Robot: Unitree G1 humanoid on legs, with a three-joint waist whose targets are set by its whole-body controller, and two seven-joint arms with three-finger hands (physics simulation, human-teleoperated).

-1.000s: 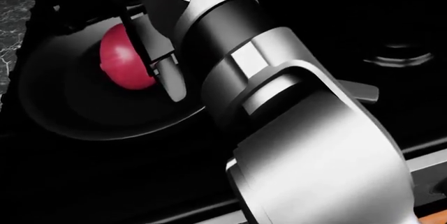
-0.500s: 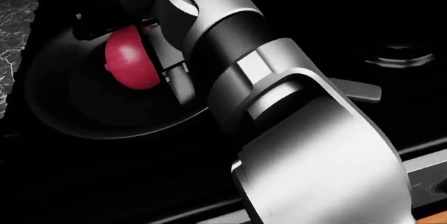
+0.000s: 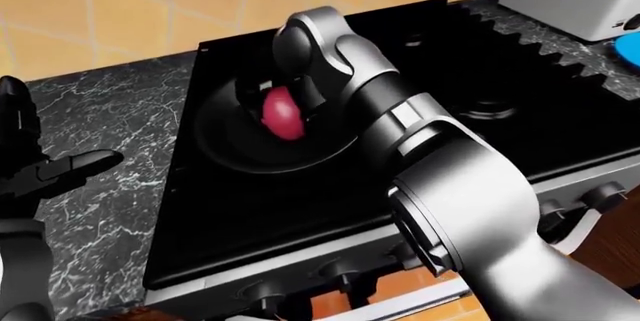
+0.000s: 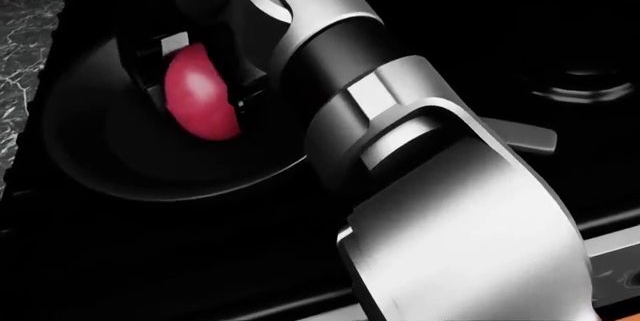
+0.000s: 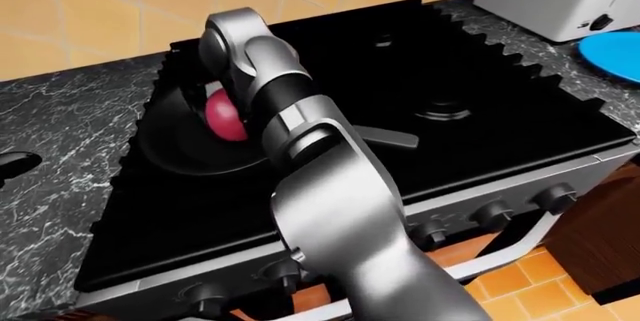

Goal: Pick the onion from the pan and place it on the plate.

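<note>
Onion (image 4: 201, 97) not yet lifted, gripped between right hand (image 4: 190, 73) fingers, in pan (image 4: 110, 163)

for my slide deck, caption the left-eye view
Robot's right hand closes on the red onion in the black pan on the stove.

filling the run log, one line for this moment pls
phase: grasp | right hand fingers around onion in pan | left hand open, idle | plate empty
</note>
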